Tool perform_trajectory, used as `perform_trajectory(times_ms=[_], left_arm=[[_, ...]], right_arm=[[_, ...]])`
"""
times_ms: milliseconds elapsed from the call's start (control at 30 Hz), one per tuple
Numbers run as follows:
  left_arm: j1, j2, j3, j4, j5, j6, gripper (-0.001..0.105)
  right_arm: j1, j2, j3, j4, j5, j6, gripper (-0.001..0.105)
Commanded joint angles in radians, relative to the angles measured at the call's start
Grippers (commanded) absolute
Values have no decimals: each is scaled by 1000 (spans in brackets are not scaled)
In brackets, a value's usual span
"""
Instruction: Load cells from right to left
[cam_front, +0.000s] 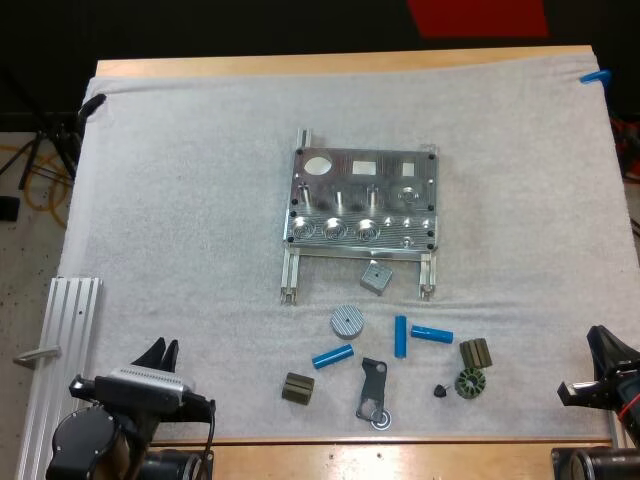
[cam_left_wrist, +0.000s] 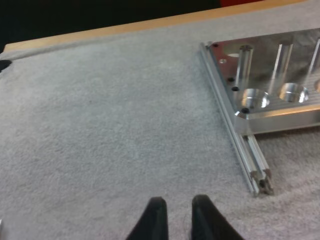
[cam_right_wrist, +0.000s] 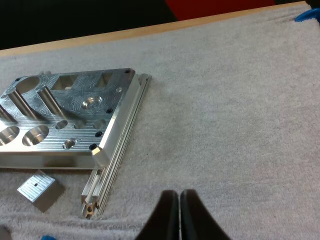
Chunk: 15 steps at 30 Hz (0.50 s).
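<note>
The metal fixture (cam_front: 362, 200) lies mid-mat on two rails, its round pockets empty. In front of it lie three blue cylinders: one (cam_front: 332, 356) to the left, one (cam_front: 400, 336) standing lengthwise, one (cam_front: 432, 334) to the right. My left gripper (cam_front: 160, 352) hovers at the near left of the mat, fingers slightly apart and holding nothing; its wrist view has the gripper (cam_left_wrist: 179, 212) over bare mat, with the fixture's left corner (cam_left_wrist: 270, 100) ahead. My right gripper (cam_front: 598, 338) is at the near right edge. In its own view the right gripper (cam_right_wrist: 179, 200) is shut on nothing, near the fixture's right rail (cam_right_wrist: 117, 150).
Near the cylinders lie a small metal block (cam_front: 375, 277), a ribbed metal disc (cam_front: 346, 321), two olive blocks (cam_front: 298, 388) (cam_front: 475, 352), a dark toothed ring (cam_front: 468, 383), a black knob (cam_front: 440, 390) and a dark bracket (cam_front: 373, 392). An aluminium rail (cam_front: 60, 350) lies off the mat's left.
</note>
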<state>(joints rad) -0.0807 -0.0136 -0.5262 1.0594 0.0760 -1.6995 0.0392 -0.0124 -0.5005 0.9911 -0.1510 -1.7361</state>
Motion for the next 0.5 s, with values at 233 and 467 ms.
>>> perform_trajectory(times_ms=[233, 467], left_arm=[[-3, -122, -11, -11, 32, 8, 13], [-3, -122, -56, -11, 42, 96, 13]], right_arm=[[1, -39, 0, -9, -3, -2, 0], [1, -39, -3, -9, -23, 13, 0]])
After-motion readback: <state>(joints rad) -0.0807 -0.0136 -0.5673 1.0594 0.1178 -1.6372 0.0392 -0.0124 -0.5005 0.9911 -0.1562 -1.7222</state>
